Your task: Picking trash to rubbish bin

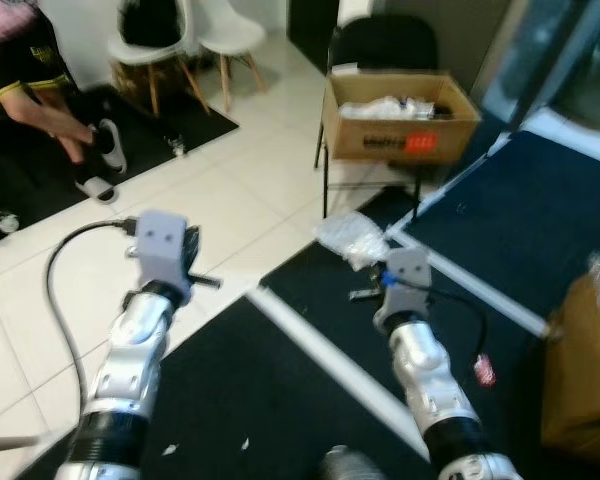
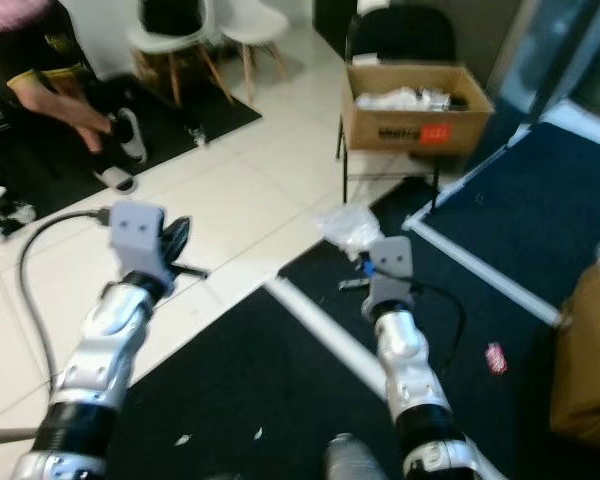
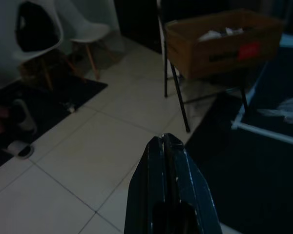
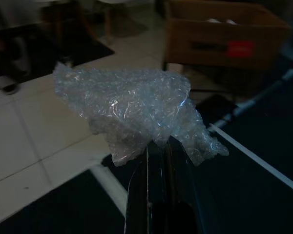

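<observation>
Right gripper [image 4: 158, 141]: jaws are clamped on the plastic wrap [image 4: 132, 109], held clear of the floor for carrying.
Left gripper [image 3: 167, 141]: fingers are pressed together, nothing held; kept raised, idle.
Box [image 1: 400, 115]: seen at 12 o'clock on a chair.

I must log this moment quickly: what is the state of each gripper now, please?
Left gripper: closed, holding nothing.
Right gripper: closed on a piece of bubble wrap.
</observation>
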Robot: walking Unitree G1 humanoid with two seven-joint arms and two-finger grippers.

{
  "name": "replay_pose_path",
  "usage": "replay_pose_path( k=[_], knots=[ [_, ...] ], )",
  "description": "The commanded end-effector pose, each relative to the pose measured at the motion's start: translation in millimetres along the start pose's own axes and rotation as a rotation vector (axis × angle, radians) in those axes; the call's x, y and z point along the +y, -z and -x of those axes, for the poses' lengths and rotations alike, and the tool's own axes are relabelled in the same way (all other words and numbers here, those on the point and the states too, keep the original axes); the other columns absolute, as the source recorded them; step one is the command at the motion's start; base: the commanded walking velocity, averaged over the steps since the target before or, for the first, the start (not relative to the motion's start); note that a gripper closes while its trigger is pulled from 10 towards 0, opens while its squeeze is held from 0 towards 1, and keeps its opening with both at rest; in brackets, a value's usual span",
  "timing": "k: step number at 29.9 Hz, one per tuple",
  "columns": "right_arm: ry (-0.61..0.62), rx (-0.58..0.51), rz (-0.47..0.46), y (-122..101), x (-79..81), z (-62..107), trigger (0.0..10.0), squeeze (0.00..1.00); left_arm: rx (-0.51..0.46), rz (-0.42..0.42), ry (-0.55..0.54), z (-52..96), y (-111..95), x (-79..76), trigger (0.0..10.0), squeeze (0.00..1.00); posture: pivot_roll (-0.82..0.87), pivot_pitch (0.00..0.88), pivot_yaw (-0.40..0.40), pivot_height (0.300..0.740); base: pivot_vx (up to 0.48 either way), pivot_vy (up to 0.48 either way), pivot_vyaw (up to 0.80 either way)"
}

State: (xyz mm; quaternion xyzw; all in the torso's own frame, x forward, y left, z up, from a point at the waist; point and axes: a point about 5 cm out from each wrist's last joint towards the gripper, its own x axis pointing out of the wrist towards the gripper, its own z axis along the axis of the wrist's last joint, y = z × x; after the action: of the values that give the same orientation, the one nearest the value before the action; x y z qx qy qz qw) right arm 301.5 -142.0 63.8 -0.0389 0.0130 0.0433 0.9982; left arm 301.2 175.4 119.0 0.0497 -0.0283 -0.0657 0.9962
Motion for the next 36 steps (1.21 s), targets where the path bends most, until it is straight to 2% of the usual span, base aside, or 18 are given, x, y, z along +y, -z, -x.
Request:
replay_pose_path(
  k=[1, 14, 36],
  knots=[
    [0.013, 0.005, 0.01, 2, -3.8, 1.5, 10.0, 0.0, 0.013, 0.002, -0.001, 0.3, 2, 0.7, 10.0, 0.0, 0.09, 0.036, 0.079, 0.74, 0.0, 0.0, -0.8],
    [0.007, 0.009, 0.013, 3, -5.9, 2.4, 10.0, 0.0, 0.04, 0.052, -0.059, 1.2, 6, 1.4, 10.0, 0.0, 0.07, 0.044, 0.071, 0.74, 0.0, 0.0, -0.8],
    [-0.004, 0.016, 0.032, 2, -14.1, 1.4, 10.0, 0.0, 0.038, 0.062, -0.093, 3.9, 10, -2.9, 10.0, 0.0, 0.05, 0.047, 0.04, 0.74, 0.0, 0.0, -0.8]
  ],
)
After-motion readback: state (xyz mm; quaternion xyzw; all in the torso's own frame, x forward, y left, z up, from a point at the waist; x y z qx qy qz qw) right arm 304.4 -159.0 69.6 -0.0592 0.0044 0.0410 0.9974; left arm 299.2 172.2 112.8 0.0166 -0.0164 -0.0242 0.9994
